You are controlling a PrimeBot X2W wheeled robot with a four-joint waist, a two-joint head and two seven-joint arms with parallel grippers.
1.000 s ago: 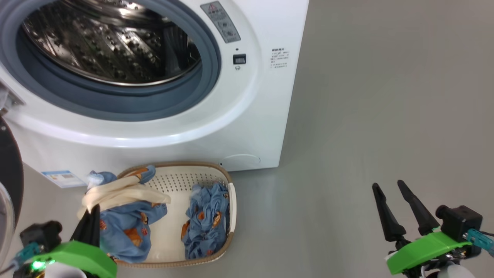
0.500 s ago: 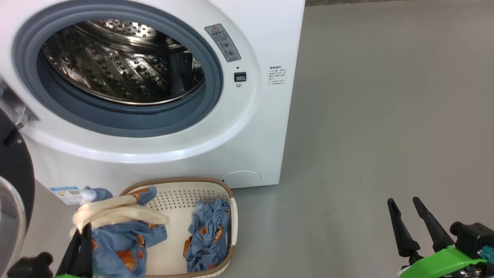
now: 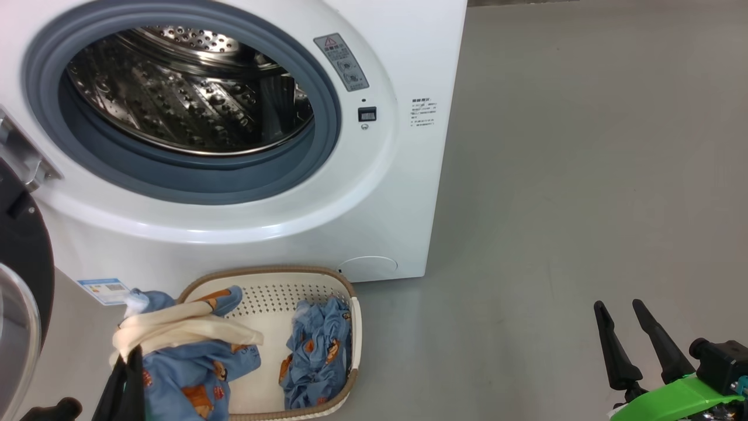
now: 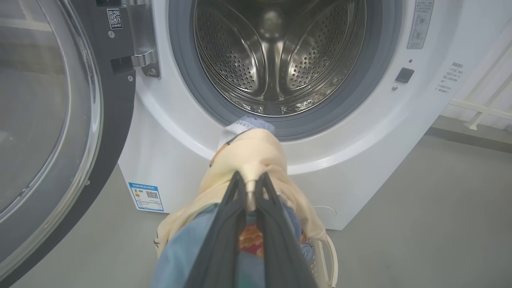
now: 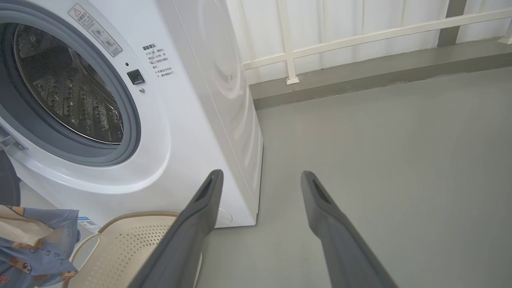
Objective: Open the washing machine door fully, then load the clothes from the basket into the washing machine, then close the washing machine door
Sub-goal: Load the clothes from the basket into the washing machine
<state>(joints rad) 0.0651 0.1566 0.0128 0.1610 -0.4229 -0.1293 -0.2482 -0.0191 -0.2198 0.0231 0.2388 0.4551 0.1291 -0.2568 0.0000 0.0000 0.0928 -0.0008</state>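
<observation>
Plain grey floor (image 3: 584, 146), smooth and matte, with a few faint marks. Light is soft and even, shadows weak. At the far side is a pale white panelled wall (image 5: 340, 16). A white rail (image 5: 360, 38) runs across it. An upright white post (image 5: 285, 40) stands on a raised grey ledge (image 5: 360, 78) along the wall base.

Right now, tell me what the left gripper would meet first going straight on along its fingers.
Probably the grey gasket of the washing machine, at its lower lip: the left gripper, shut on the clothes, points there. Depth is unclear.
</observation>
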